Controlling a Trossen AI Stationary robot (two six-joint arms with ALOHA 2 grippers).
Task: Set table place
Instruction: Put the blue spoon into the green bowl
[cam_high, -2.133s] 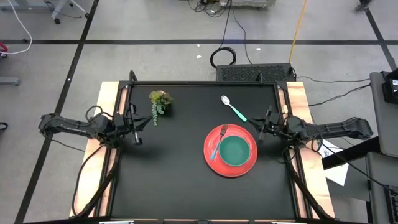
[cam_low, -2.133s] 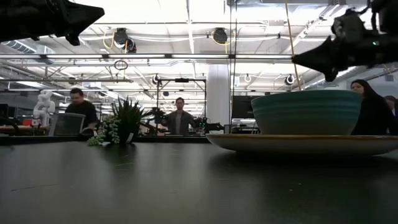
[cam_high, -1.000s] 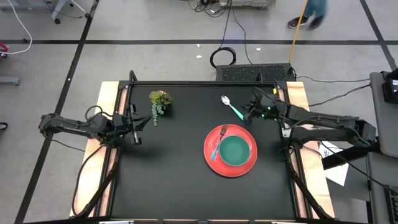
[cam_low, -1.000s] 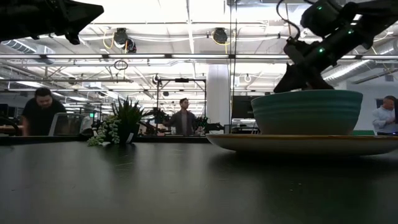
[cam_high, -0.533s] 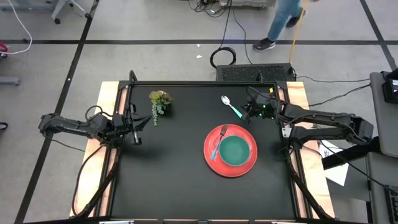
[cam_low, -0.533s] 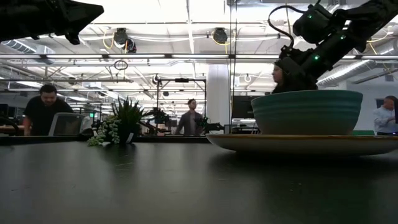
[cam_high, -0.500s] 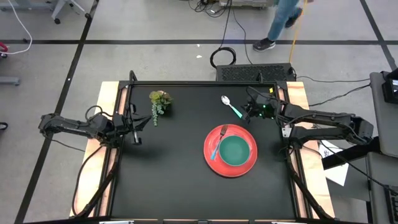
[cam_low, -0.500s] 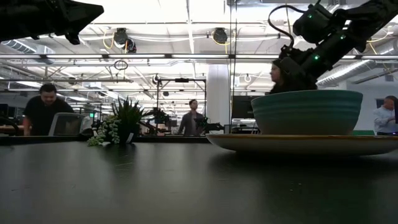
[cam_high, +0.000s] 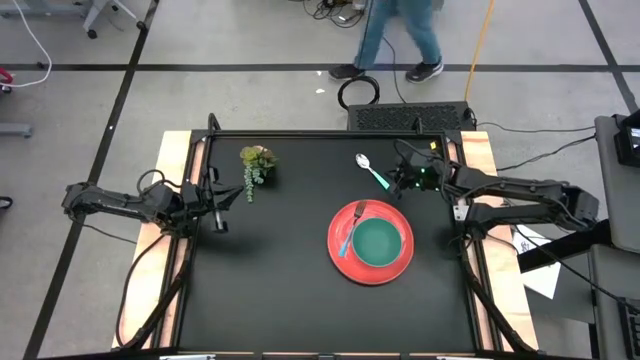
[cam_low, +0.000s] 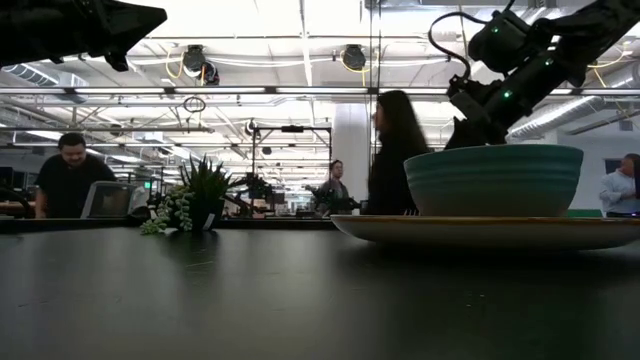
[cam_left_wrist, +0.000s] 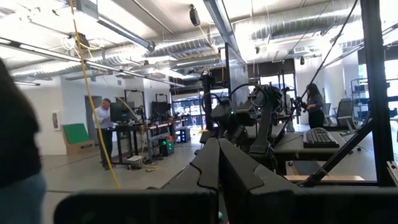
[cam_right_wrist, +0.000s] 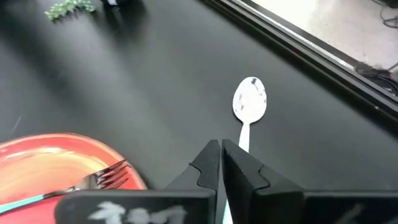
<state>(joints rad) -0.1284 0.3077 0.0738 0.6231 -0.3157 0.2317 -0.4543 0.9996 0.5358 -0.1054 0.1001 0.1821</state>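
A teal-handled metal spoon (cam_high: 377, 175) lies flat on the black table (cam_high: 280, 290) at the far right, its bowl (cam_right_wrist: 250, 99) toward the far edge. My right gripper (cam_high: 399, 181) (cam_right_wrist: 221, 157) is shut, tipped down over the spoon's handle. A red plate (cam_high: 340, 262) rests flat near the table's middle right; a teal bowl (cam_high: 378, 243) (cam_low: 492, 180) stands on it, and a blue-handled fork (cam_high: 350, 232) (cam_right_wrist: 93, 182) lies on it beside the bowl. My left gripper (cam_high: 218, 222) (cam_left_wrist: 219, 158) is shut and empty at the table's left edge. My right gripper's shut fingers (cam_right_wrist: 211, 163) slant down from the table's right side over the spoon's handle (cam_right_wrist: 243, 142), near its teal end. The fingers themselves hide the spot under them, so I cannot tell whether they touch the handle.
A small green plant sprig (cam_high: 255, 165) (cam_low: 190, 205) lies at the far left of the table. A person (cam_high: 395, 35) walks on the floor beyond the far edge. Bare tabletop lies along the near side and in the middle.
My right gripper has edged a little toward the spoon's handle and hangs over it, fingers still together. The spoon, plate, bowl and fork have kept their places. A person has walked past beyond the far edge, toward the left.
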